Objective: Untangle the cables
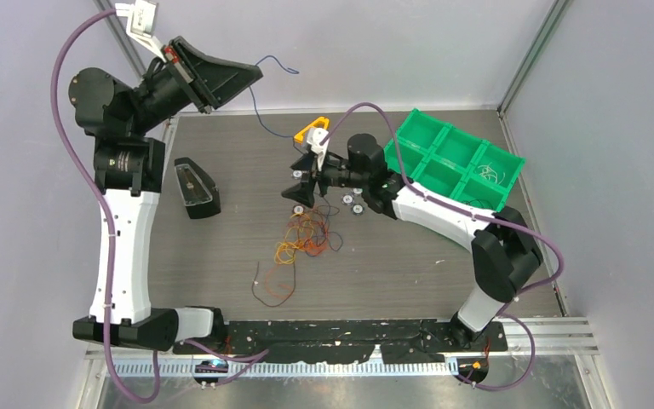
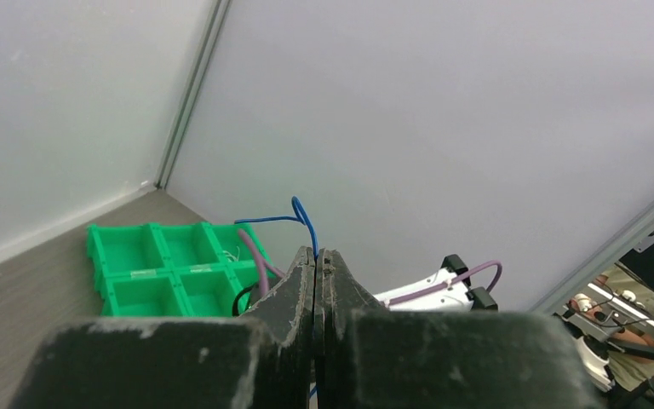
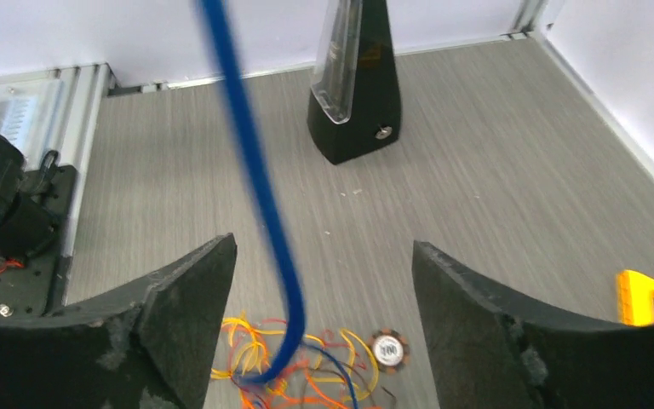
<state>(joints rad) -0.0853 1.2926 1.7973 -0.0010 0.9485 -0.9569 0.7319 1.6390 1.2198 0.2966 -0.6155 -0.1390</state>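
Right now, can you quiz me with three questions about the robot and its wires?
1. True or false: the left gripper is shut on the blue wire.
2. What colour is the tray with compartments? A red, B green, C white.
3. Fill in: the right gripper, by the tangle of cables, is ____ (open or shut).
Key: 1 true; 2 B; 3 open.
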